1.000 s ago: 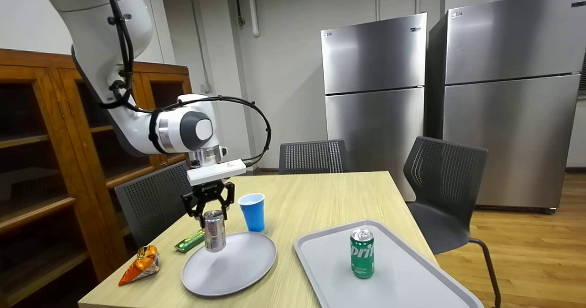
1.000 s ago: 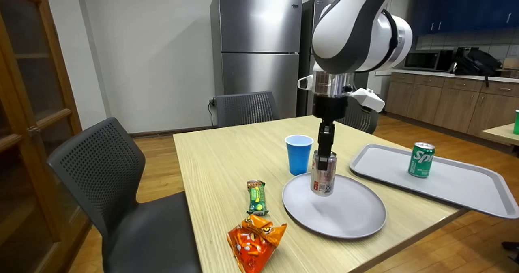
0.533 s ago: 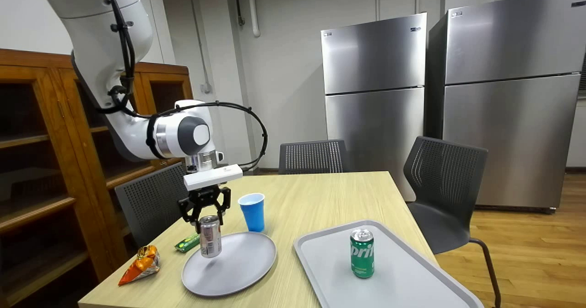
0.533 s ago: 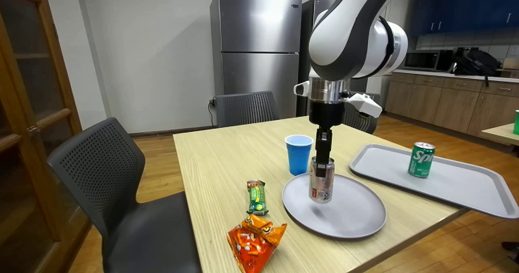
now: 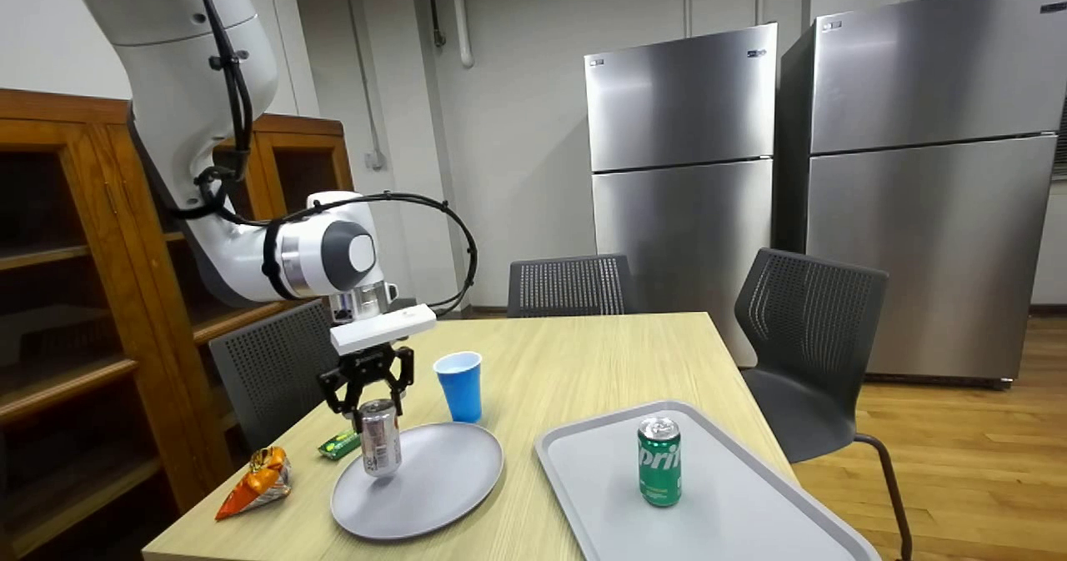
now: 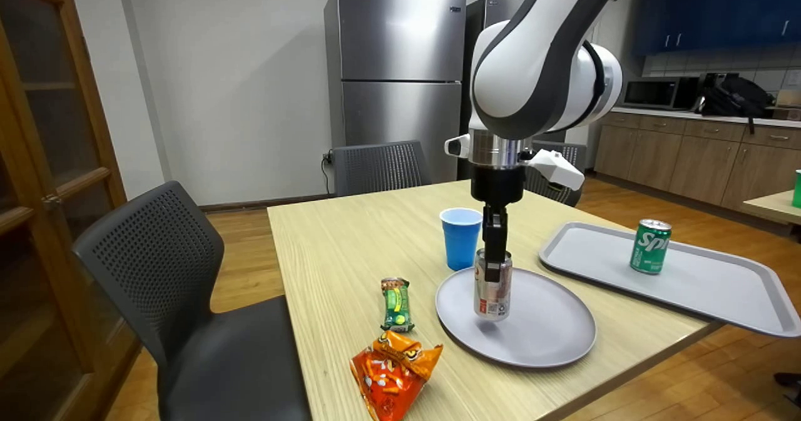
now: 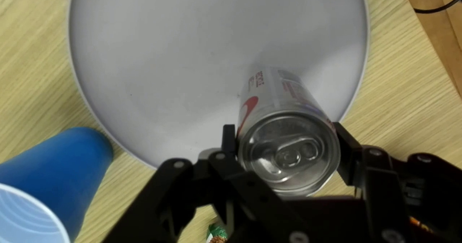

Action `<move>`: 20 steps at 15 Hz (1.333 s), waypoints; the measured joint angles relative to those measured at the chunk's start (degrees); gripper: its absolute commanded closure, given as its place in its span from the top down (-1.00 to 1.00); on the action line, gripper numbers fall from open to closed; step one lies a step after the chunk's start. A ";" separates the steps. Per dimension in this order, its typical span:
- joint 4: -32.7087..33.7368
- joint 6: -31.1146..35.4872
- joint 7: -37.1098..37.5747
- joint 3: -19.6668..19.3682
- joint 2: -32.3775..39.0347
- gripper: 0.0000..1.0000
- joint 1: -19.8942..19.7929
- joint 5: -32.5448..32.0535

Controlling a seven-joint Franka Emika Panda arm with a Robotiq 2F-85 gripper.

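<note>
"What is being held by the gripper (image 7: 285, 137)?"
"A silver soda can (image 6: 492, 301) is being clasped, fingers (image 7: 229, 137) parted to its width."
"Where?"
"Over the gray plate (image 6: 554, 333); whether contact is being made is unclear."

The table (image 6: 350, 239), pale and wood-grained, carried five things directly, as I saw in both exterior views. A round gray plate (image 6: 544, 339) lay flat; just beside it, but apart, a blue cup (image 6: 461, 241) stood upright. Near the plate I noted a green-wrapped bar (image 6: 397, 305), and near the bar an orange bag (image 6: 396, 377). Across the plate from the bar, I observed a gray tray (image 6: 585, 255), apart from the plate and jutting past the table's edge.
</note>
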 measured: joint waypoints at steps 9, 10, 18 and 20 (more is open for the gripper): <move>0.01 5.46 4.07 -0.05 2.44 -0.22 0.30 -2.49; 0.02 5.93 4.78 -0.07 2.70 -0.22 0.32 -3.14; 0.92 7.01 7.69 -0.18 3.58 1.00 0.36 -5.80; 1.71 6.93 7.69 -0.04 3.08 1.00 -0.02 -5.49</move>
